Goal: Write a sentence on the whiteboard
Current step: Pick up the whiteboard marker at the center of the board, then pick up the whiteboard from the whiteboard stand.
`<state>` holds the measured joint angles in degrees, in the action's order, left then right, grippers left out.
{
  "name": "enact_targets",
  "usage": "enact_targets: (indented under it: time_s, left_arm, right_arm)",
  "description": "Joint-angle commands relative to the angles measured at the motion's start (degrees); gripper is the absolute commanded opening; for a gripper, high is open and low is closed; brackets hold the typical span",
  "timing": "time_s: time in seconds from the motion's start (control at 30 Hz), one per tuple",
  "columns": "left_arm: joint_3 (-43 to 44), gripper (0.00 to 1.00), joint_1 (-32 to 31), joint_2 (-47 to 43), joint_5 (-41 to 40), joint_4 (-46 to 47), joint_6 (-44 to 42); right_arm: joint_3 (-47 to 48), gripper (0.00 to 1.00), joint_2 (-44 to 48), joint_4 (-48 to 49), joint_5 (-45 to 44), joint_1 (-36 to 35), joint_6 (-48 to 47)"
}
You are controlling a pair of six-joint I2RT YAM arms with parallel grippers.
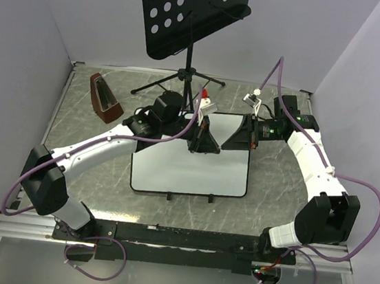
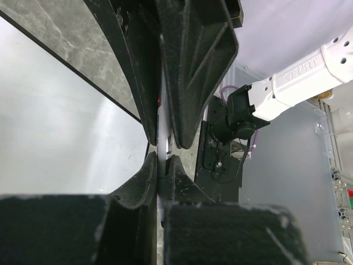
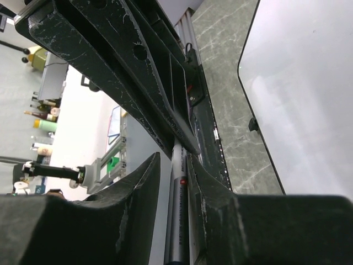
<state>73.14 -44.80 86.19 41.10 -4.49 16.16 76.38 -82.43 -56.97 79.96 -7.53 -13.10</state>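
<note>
while viewing from above, found whiteboard point(image 1: 193, 173) flat at centre of worktop point(image 1: 87, 192), clips on near edge. found left jaws clamped shut on marker point(image 2: 164, 138), over board's right half. found right jaws narrow around same marker's barrel, facing left jaws; cannot tell whether pressing it. noted music stand point(image 1: 192, 11) beyond board, brown wedge point(image 1: 105, 97) at far left.
</note>
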Motion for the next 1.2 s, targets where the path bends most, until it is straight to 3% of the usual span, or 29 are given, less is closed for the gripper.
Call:
enact_targets:
  time_s: [0.0,0.1,0.13,0.3,0.37,0.4,0.43,0.53,0.63,0.73,0.87,1.03,1.17]
  left_arm:
    - [-1.60,0.01,0.06,-1.11,-0.32,3.35,2.20]
    - [-1.69,0.01,0.06,-1.12,-0.41,3.35,2.47]
    - [-1.78,0.01,-0.03,-1.11,-0.32,3.44,2.64]
    - [-2.56,0.05,0.06,-2.34,-1.63,4.05,3.52]
    - [-3.35,0.16,0.23,-3.57,-1.64,5.97,4.05]
    - [-4.40,0.27,0.67,-5.05,-1.81,6.59,4.40]
    - [-5.11,0.53,0.94,-5.85,-1.90,7.12,5.53]
    - [-8.45,0.84,2.87,-10.59,-0.24,8.62,6.16]
    - [-13.45,0.94,5.85,-17.53,0.03,8.54,6.42]
    - [-20.13,0.99,9.80,-25.97,-5.65,6.43,7.39]
    - [-28.91,0.97,16.22,-36.25,-15.05,0.55,10.20]
    - [-32.36,0.97,21.94,-46.54,-31.15,-9.82,7.66]
    - [-38.05,0.97,26.77,-51.46,-33.37,-4.23,4.49]
  right_arm:
    - [0.09,0.29,1.40,1.07,2.04,-0.38,0.01]
    - [0.00,0.15,1.22,1.07,1.60,-0.47,0.01]
    - [0.08,0.02,1.22,1.16,1.34,-0.38,0.01]
    - [-0.18,0.00,1.92,1.51,-0.33,-0.47,-0.61]
    - [0.17,0.00,1.93,0.90,-0.68,-0.38,-1.83]
    - [0.26,0.00,2.01,0.46,-0.95,-0.47,-2.36]
    - [0.26,0.00,2.01,0.11,-1.12,-0.47,-2.63]
    - [0.70,0.00,2.63,-1.30,-2.35,-0.38,-5.08]
    - [0.44,0.00,4.29,-1.92,-5.07,-0.12,-8.07]
    - [-1.84,0.00,8.67,0.36,-8.32,0.23,-10.54]
    - [-6.05,0.00,13.33,5.98,-9.56,0.85,-9.93]
    - [-7.64,0.00,15.72,6.96,-9.92,2.34,-10.19]
    - [-8.44,0.00,15.72,6.79,-7.90,3.57,-10.80]
